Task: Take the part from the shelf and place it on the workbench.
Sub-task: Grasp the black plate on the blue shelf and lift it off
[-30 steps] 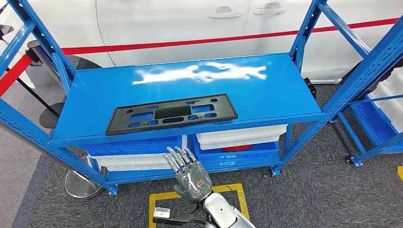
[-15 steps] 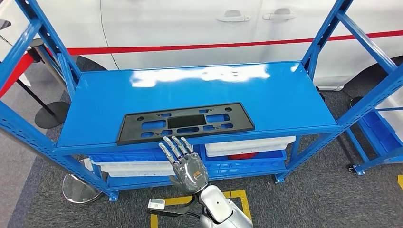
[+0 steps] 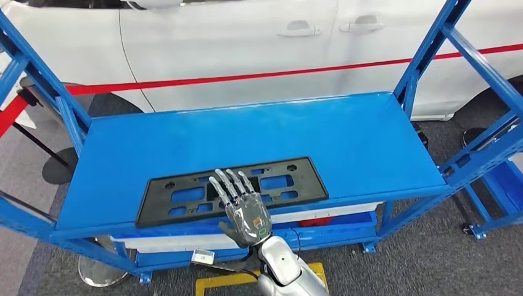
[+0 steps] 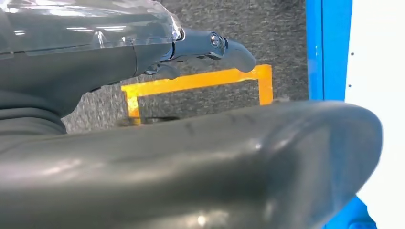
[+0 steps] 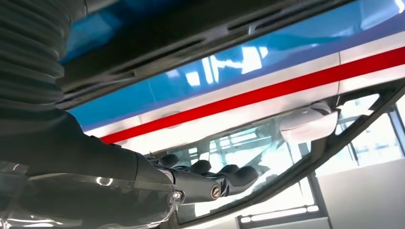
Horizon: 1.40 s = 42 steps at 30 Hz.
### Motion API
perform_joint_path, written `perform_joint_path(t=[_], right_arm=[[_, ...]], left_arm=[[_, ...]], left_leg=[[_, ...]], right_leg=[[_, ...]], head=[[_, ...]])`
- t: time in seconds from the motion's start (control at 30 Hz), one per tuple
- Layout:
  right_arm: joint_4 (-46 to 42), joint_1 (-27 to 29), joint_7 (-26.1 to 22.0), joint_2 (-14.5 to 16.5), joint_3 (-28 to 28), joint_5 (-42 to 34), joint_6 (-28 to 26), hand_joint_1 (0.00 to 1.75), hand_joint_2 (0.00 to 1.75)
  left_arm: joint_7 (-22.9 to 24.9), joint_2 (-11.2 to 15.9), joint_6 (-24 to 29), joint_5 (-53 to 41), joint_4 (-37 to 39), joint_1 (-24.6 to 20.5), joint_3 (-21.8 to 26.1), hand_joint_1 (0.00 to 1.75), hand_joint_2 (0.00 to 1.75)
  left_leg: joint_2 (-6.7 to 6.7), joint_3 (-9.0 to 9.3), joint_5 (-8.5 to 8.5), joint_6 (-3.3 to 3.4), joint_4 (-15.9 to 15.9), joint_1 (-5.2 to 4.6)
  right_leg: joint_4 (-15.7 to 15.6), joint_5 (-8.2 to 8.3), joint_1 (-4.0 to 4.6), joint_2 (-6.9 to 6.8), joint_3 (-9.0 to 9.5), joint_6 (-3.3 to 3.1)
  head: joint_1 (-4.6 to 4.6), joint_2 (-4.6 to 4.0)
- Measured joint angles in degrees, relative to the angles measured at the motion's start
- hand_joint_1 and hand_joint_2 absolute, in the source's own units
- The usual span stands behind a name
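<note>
The part (image 3: 231, 190), a long flat black plastic frame with several cut-out windows, lies flat near the front edge of the blue shelf (image 3: 345, 142), its long side running along that edge. It looks light and fairly stiff but thin, so it would likely flex or tip if lifted from 1 end. The smooth plastic on smooth painted metal may slide rather than lift. A grip at the middle of the front long edge, or fingers hooked through a central window, seems the safest hold.

The right hand (image 3: 243, 209) is raised at that front edge, palm away from the camera, fingers straight and spread, their tips over the middle of the part; whether they touch it I cannot tell. It holds nothing.

The left hand (image 4: 210, 45) hangs low over grey carpet and a yellow floor marking (image 4: 200, 81); whether it is spread or curled I cannot tell.

Behind the shelf stands a white car (image 3: 234, 37) with a red barrier tape stretched in front of it.
</note>
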Motion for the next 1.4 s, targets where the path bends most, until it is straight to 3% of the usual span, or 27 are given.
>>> perform_joint_path(t=[0.03,0.07,0.13,0.17,0.2,0.23,0.3,0.37,0.47,0.5,0.53,0.57,0.63,0.67,0.73,0.83,0.9,0.97,1.0,1.03,1.07,1.1,1.17,1.2,1.33,1.4], right_arm=[[-0.1,0.0,0.3,0.0,-0.2,-0.1,0.0,0.00,1.75],[-0.1,0.0,0.6,0.0,-0.4,-0.1,0.0,0.14,1.75],[0.4,-0.1,1.3,0.0,-0.6,0.2,0.0,0.90,1.75],[0.9,-0.4,1.8,0.0,-0.7,0.4,0.2,1.31,1.75],[1.5,-0.8,2.5,0.1,-0.8,0.7,0.7,1.58,1.75],[2.3,-1.4,3.3,0.1,-0.8,1.1,1.5,1.64,1.75],[3.6,-3.1,4.9,0.2,-0.7,2.2,4.4,1.71,1.75],[5.2,-5.3,6.2,0.1,-0.5,3.2,8.0,1.75,1.75],[7.6,-8.1,7.1,-0.3,0.3,4.1,12.7,1.75,1.75],[8.3,-8.8,7.1,-0.6,0.6,4.2,14.1,1.75,1.75],[8.9,-9.4,7.2,-0.9,0.9,4.3,15.6,1.75,1.75],[9.4,-10.1,7.3,-1.2,1.3,4.3,17.0,1.75,1.75],[10.3,-11.9,7.3,-1.7,2.3,4.4,19.9,1.75,1.75],[10.6,-12.9,7.4,-1.9,2.8,4.5,21.0,1.75,1.75],[11.2,-14.2,7.5,-2.3,3.6,4.5,22.1,1.75,1.75],[11.5,-15.4,7.6,-2.7,4.4,3.4,23.1,1.75,1.75],[11.3,-15.8,8.0,-3.0,4.5,1.7,23.3,1.75,1.75],[10.6,-15.9,8.1,-3.6,4.5,-0.6,23.1,1.75,1.75],[9.8,-15.8,7.9,-3.9,4.5,-2.2,22.6,1.75,1.75],[8.7,-15.5,7.6,-4.3,4.4,-4.3,22.0,1.75,1.75],[7.2,-15.2,7.0,-4.6,4.2,-6.8,21.3,1.75,1.75],[5.1,-14.8,6.3,-5.0,3.9,-9.6,20.6,1.75,1.75],[0.2,-13.9,4.1,-5.7,2.8,-16.4,19.3,1.75,1.75],[-2.8,-13.1,2.5,-6.0,2.3,-20.6,18.7,1.75,1.75],[-17.6,-8.2,-6.2,-6.9,-0.8,-42.3,16.3,1.75,1.75],[-25.2,-5.4,-10.5,-7.4,-2.4,-54.9,16.4,1.75,1.75]], left_arm=[[0.1,0.1,0.3,-0.1,0.0,0.1,-0.1,0.00,0.00],[0.1,0.2,0.6,-0.2,0.1,0.2,-0.2,0.00,0.00],[0.2,0.3,1.2,-0.6,0.2,0.4,-0.5,0.00,0.00],[0.3,0.3,1.5,-0.7,0.3,0.4,-0.7,0.00,0.00],[0.4,0.3,1.7,-0.9,0.4,0.4,-0.9,0.00,0.00],[0.6,0.3,1.9,-1.0,0.4,0.3,-1.1,0.00,0.00],[0.9,0.4,2.1,-1.4,0.4,0.0,-1.3,0.00,0.00],[1.1,0.4,2.1,-1.7,0.4,-0.4,-1.6,0.00,0.00],[1.3,0.4,2.1,-1.9,0.4,-1.0,-2.2,0.00,0.00],[1.3,0.4,2.1,-1.9,0.4,-1.1,-2.3,0.00,0.00],[1.4,0.4,2.1,-1.9,0.4,-1.1,-2.5,0.00,0.00],[1.4,0.4,2.1,-1.9,0.4,-1.1,-2.6,0.00,0.00],[1.4,0.5,2.0,-1.9,0.4,-1.3,-2.7,0.00,0.00],[1.4,0.5,2.0,-1.9,0.4,-1.4,-2.7,0.00,0.00],[1.4,0.5,1.9,-1.9,0.4,-1.5,-2.8,0.00,0.00],[1.3,0.6,2.0,-1.5,0.4,-1.4,-2.8,0.00,0.00],[1.0,0.7,2.2,-0.9,0.4,-1.3,-2.8,0.00,0.00],[0.7,0.8,2.4,-0.4,0.4,-0.9,-2.7,0.00,0.00],[0.5,0.9,2.5,-0.1,0.5,-0.6,-2.7,0.00,0.44],[0.3,0.9,2.7,0.3,0.5,-0.4,-2.7,0.00,0.87],[0.0,1.0,2.8,0.7,0.5,-0.2,-2.6,0.00,1.31],[-0.3,1.1,2.9,1.0,0.5,0.0,-2.5,0.00,1.75],[-1.1,1.3,3.4,1.6,0.5,0.2,-2.3,0.00,1.75],[-1.6,1.3,3.5,1.9,0.5,0.4,-2.2,0.00,1.75],[-3.5,1.3,3.7,3.6,0.7,1.3,-1.6,0.00,1.75],[-3.7,1.3,4.3,4.4,0.8,1.6,-1.2,0.00,1.75]], left_leg=[[0.09,-3.20,-1.33,-0.82,2.5,0.46],[0.15,-5.16,-1.59,-1.44,1.5,0.91],[0.46,-5.47,6.40,-1.67,-4.9,1.30],[0.58,-5.61,9.99,-1.37,-6.9,1.29],[0.66,-5.84,12.46,-0.91,-8.0,1.21],[0.67,-6.06,13.00,-0.34,-7.9,1.01],[0.56,-5.98,12.94,0.54,-8.0,0.98],[0.57,-5.56,12.68,1.25,-8.4,1.11],[0.54,-5.03,12.12,1.79,-8.5,1.08],[0.49,-4.82,11.92,1.81,-8.5,1.06],[0.40,-4.52,11.70,1.79,-8.5,1.04],[0.31,-4.13,11.47,1.73,-8.5,1.02],[0.18,-3.37,11.04,1.47,-8.5,0.89],[0.13,-3.17,10.88,1.27,-8.5,0.79],[0.07,-3.06,10.74,0.71,-8.6,0.72],[0.13,-3.11,10.10,-0.19,-8.1,0.83],[0.18,-4.98,7.19,-0.48,-3.6,0.91],[0.18,-8.40,3.59,-0.75,4.0,0.96],[0.19,-9.59,2.90,-0.88,6.5,0.99],[0.20,-9.80,3.36,-0.98,7.0,1.03],[0.22,-8.87,4.87,-1.05,5.1,1.09],[0.25,-7.00,6.99,-1.10,1.4,1.20],[0.20,-3.65,9.40,-0.90,-5.4,1.26],[0.13,-2.89,9.71,-0.64,-7.0,1.22],[0.06,-2.79,9.61,0.89,-7.5,1.06],[0.09,-2.72,9.73,1.60,-7.8,1.15]], right_leg=[[-0.6,-1.37,-0.56,0.06,2.48,0.41],[-0.5,-2.64,-0.90,0.18,4.02,0.87],[0.1,-4.39,-1.11,0.26,5.40,1.62],[0.4,-5.14,-1.10,0.29,5.63,2.02],[0.7,-5.71,-1.05,0.29,5.63,2.44],[0.8,-6.07,-1.06,0.32,5.62,2.79],[0.8,-6.66,-1.23,0.21,5.56,3.56],[4.1,-8.48,-1.42,-0.07,3.98,4.19],[15.1,-12.11,-1.48,-0.27,-2.93,4.68],[17.2,-11.93,-1.48,-0.27,-4.80,4.72],[17.3,-10.57,-1.47,-0.28,-5.71,4.66],[15.2,-8.14,-1.44,-0.28,-5.45,4.46],[7.4,-2.94,-1.18,-0.27,-2.96,3.66],[4.3,-1.53,-1.00,-0.27,-1.84,3.28],[1.8,-1.19,-0.60,-0.24,-1.02,2.77],[0.8,-0.84,-0.88,-0.32,-0.49,2.03],[0.3,-0.58,-1.12,-0.53,-0.05,1.56],[0.4,-0.64,-1.03,-0.63,-0.01,1.33],[0.4,-0.69,-0.99,-0.62,0.01,1.31],[0.5,-0.79,-1.00,-0.56,0.05,1.34],[0.6,-0.94,-1.04,-0.46,0.14,1.44],[0.9,-1.20,-1.09,-0.36,0.21,1.63],[1.7,-1.79,-0.95,-0.11,0.05,2.21],[2.1,-1.98,-0.82,0.00,-0.13,2.49],[2.8,-2.69,-0.89,0.09,-0.46,3.47],[6.8,-5.33,-1.07,-0.11,-2.24,4.04]], head=[[-0.05,0.00],[-0.04,-0.01],[-0.04,-0.01],[-0.02,-0.01],[0.03,0.00],[0.09,0.00],[0.19,0.01],[0.26,0.00],[0.32,-0.01],[0.32,-0.01],[0.32,-0.01],[0.33,-0.01],[0.31,-0.01],[0.32,-0.01],[0.33,-0.01],[0.32,-0.01],[0.26,-0.01],[0.24,-0.01],[0.24,-0.01],[0.24,-0.01],[0.24,-0.01],[0.24,-0.01],[0.26,-0.01],[0.30,-0.01],[0.36,-0.01],[0.41,-0.01]])
